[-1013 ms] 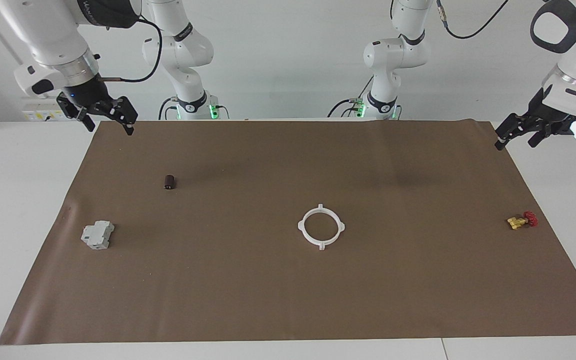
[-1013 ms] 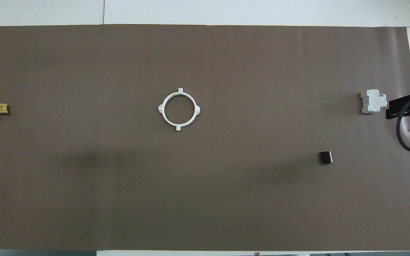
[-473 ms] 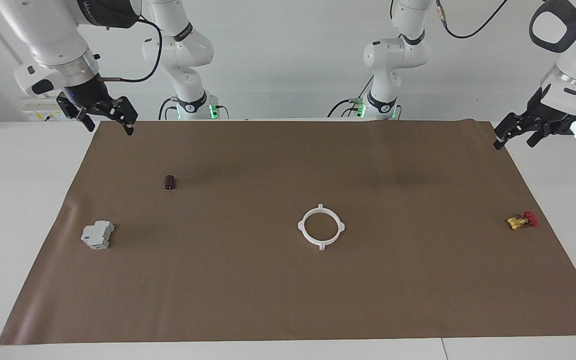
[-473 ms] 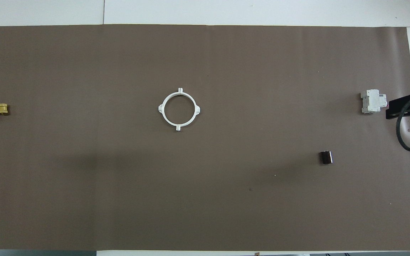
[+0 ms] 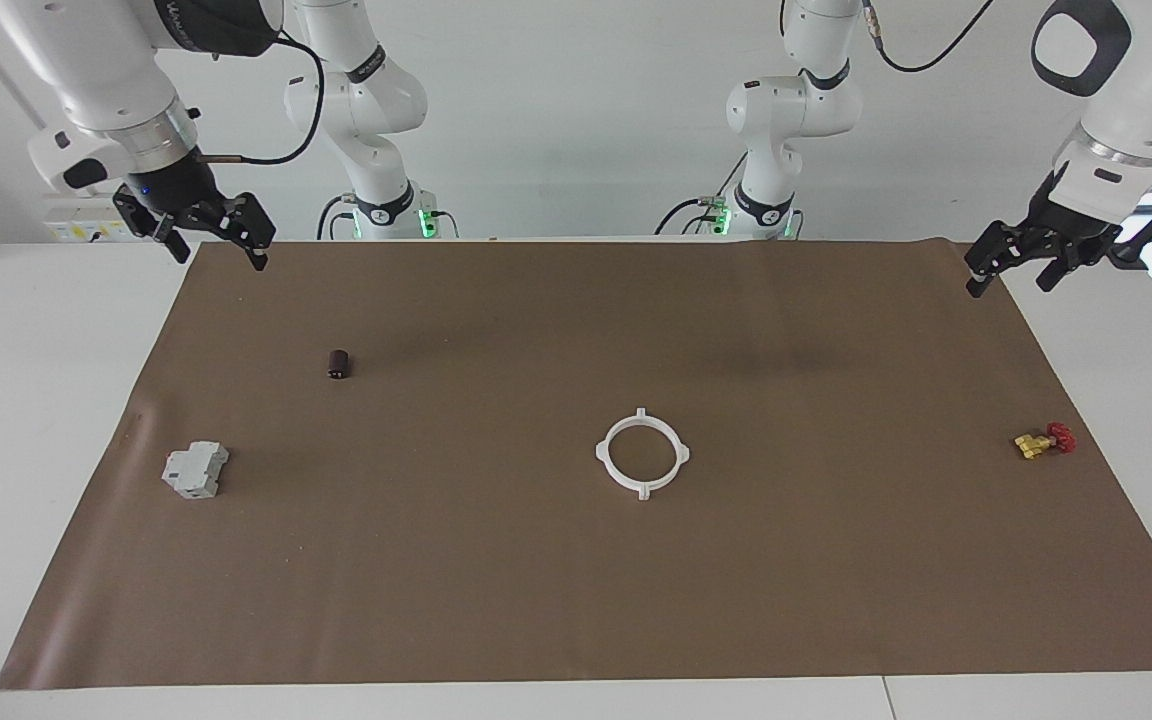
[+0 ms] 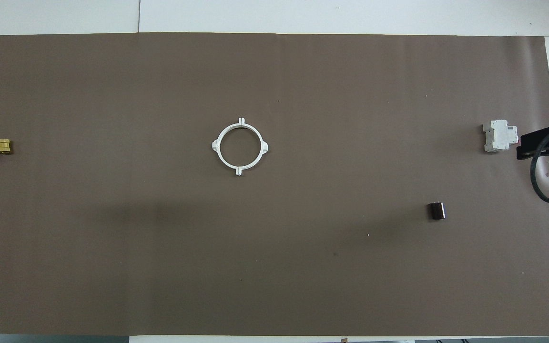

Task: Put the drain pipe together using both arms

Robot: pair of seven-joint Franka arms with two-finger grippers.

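Meanwhile the only motion is at the left arm's end of the surface: the left gripper has slid a little inward since a second ago, hanging over the short edge of the brown mat with its fingers apart and nothing between them. The right gripper has not moved; it waits over the mat's short edge at the right arm's end, fingers likewise apart and empty.

The drain pipe lies flat near the middle of the mat as one closed white ring with four tabs, well apart from both grippers and unchanged over the second. To my eye the two halves already sit joined, so the assembly looks done and the arms appear to be parked or settling rather than reaching in.

The other things have stayed put: the grey block and the small dark cylinder toward the right arm's end, the brass valve with a red handle toward the left arm's end.
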